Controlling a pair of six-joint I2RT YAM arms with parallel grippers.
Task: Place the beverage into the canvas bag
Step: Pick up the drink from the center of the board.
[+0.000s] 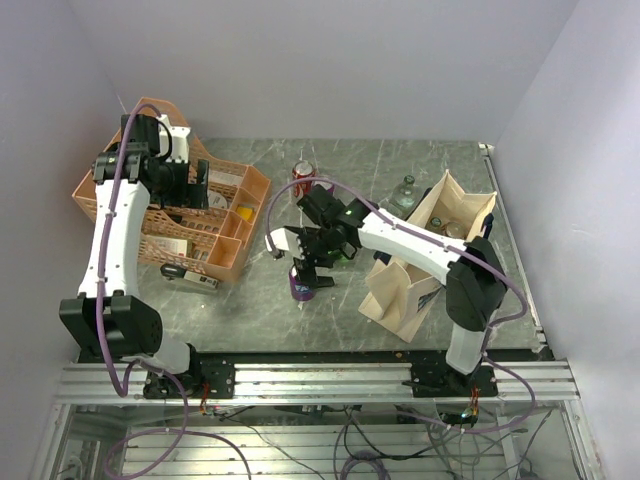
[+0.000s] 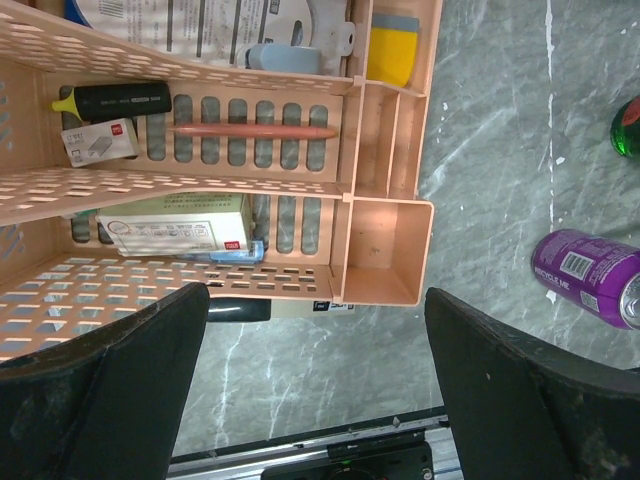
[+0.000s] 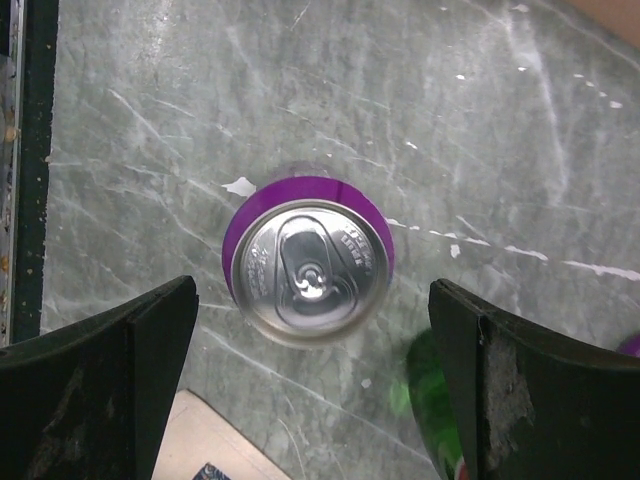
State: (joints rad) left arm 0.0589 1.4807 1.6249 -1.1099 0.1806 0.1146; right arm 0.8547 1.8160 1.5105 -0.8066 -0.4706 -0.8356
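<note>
Grey marbled counter (image 3: 450, 100) lies beneath my right hand (image 3: 313, 287), spread wide and empty over the upright purple can (image 3: 310, 262), while my left hand (image 2: 316, 293) gapes empty too.

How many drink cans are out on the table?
3. Purple can upright below the open right gripper; another purple can, only partly seen, farther back; red can standing farther back. More may be hidden.

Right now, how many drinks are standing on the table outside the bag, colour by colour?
Purple cans: 2
Red can: 1
Green bottle: 1
Clear bottle: 1
Total: 5
</note>
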